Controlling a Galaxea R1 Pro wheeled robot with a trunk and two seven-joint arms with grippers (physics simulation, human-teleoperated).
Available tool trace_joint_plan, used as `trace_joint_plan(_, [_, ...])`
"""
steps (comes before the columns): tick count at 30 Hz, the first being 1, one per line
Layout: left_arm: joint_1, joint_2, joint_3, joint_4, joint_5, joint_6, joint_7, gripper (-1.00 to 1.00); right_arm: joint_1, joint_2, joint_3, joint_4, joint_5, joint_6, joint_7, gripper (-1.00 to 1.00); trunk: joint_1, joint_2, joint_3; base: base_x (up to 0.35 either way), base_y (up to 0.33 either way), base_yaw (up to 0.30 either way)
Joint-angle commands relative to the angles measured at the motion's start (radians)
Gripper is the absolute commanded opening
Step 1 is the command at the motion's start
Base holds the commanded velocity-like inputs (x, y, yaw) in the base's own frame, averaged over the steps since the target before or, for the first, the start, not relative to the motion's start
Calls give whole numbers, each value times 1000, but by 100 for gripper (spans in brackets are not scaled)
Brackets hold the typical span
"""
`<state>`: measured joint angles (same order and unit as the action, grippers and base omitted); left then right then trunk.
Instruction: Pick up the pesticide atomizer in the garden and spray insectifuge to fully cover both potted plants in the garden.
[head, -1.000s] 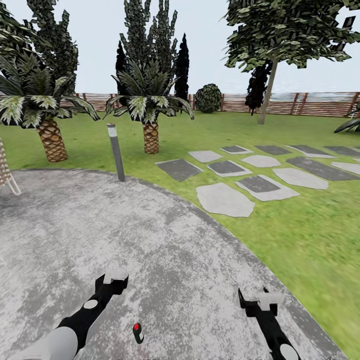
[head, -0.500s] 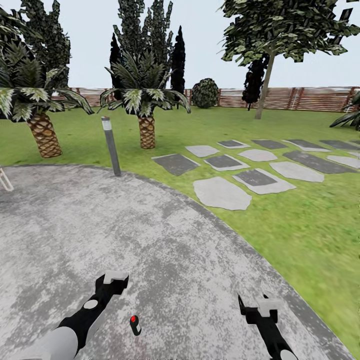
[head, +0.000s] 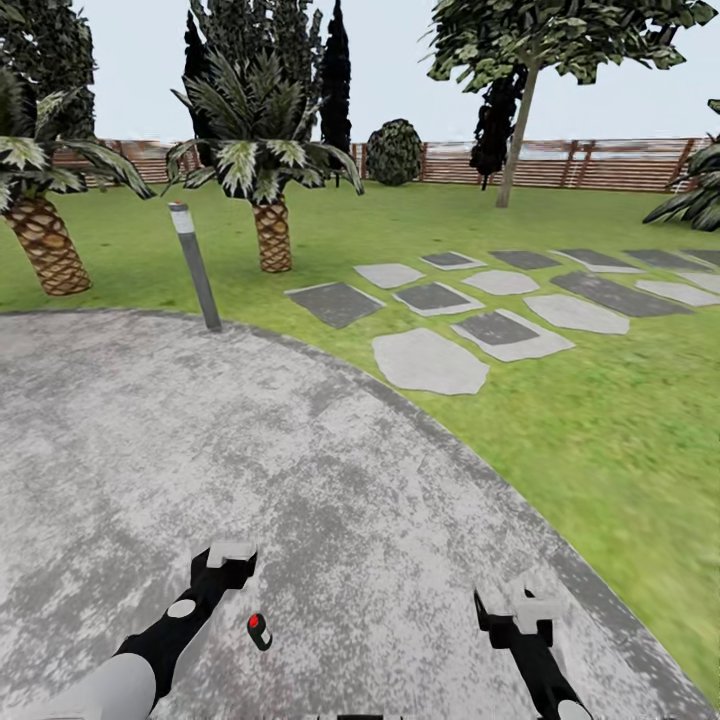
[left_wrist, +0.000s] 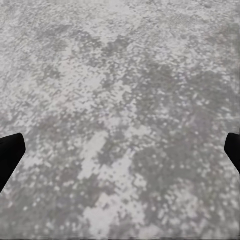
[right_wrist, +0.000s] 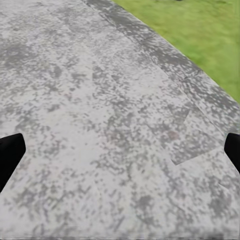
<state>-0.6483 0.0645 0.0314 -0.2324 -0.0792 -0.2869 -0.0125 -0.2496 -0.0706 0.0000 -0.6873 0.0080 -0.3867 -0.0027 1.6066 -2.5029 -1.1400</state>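
Note:
The pesticide atomizer is on the paving between my arms; the two potted plants are out of view. I stand on the round grey mottled patio (head: 250, 440) of the garden, with lawn (head: 600, 420) beyond its curved edge. My left gripper (head: 230, 553) hangs low over the paving, open and empty; in the left wrist view its dark fingertips (left_wrist: 10, 152) sit wide apart over bare stone. My right gripper (head: 525, 600) is also open with nothing in it, near the patio's edge; its fingertips (right_wrist: 10, 152) frame paving and a strip of grass (right_wrist: 200, 30).
A grey bollard lamp (head: 195, 265) stands at the patio's far rim. Two palms (head: 270, 200) (head: 40, 230) grow behind it. Flat stepping stones (head: 470, 310) cross the lawn to the right. A slat fence (head: 580, 165) and trees close the back. The small dark atomizer with a red top (head: 258, 631) shows between my arms.
The whole view has swung right and tipped: palms, lamp and stones slid left and up, and the chair at the left edge left the picture. Both arms hold the same pose.

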Motion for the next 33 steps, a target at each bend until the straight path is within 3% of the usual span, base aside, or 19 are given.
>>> trace_joint_plan(1, [-1, 0, 4, 1, -8, -3, -1, 100, 0, 0, 0, 1, 1, -3, 0, 100, 0, -1, -6, 0, 0, -4])
trace_joint_plan(15, [6, 1, 4, 10, -8, -11, -1, 100, 0, 0, 0, 2, 1, -3, 0, 100, 6, -4, -83, 0, 0, 0])
trace_joint_plan(21, [17, 0, 2, 31, -10, -91, -1, 100, 0, 0, 0, 2, 1, -4, 0, 100, 9, -5, -116, 0, 0, 0])
trace_joint_plan(30, [18, 0, 2, 35, -10, -100, -1, 100, 0, 0, -1, 2, 1, -4, 0, 100, 13, -7, -165, 0, 0, 38])
trace_joint_plan(33, [18, 0, 2, 35, -10, -100, -1, 100, 0, 0, -2, 2, 1, -4, -1, 100, 13, -7, -170, 0, 0, 67])
